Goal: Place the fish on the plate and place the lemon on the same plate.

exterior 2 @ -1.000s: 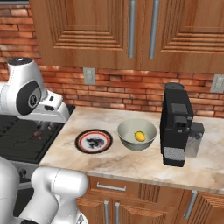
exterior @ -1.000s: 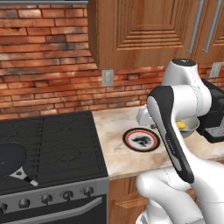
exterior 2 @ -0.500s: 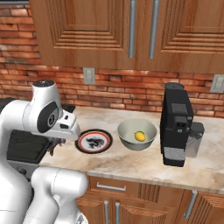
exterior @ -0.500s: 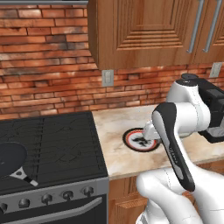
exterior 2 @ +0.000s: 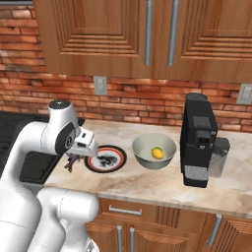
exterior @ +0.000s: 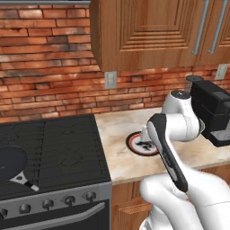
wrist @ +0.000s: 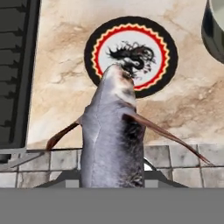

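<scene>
The fish (wrist: 113, 140), grey with reddish fins, is clamped in my shut gripper (exterior 2: 75, 158) and hangs nose-down just left of the plate (exterior 2: 116, 160), above the counter's front edge. The fish hides my fingertips in the hand view, where the plate (wrist: 97, 42) lies straight ahead past the fish's nose, with a dark drawing on its white centre. The yellow lemon (exterior 2: 157, 153) rests inside a grey bowl (exterior 2: 143, 156) to the right of the plate. In the left base view my arm covers part of the plate (exterior: 134, 144).
A black stove (exterior: 49, 148) stands left of the counter, with a black frying pan (exterior: 11, 164) on it. A black coffee machine (exterior 2: 199, 140) is right of the bowl. Wooden cabinets hang above a brick wall.
My arm has swung right from over the stove to the counter beside the plate, carrying the fish. The lemon and bowl have not moved.
</scene>
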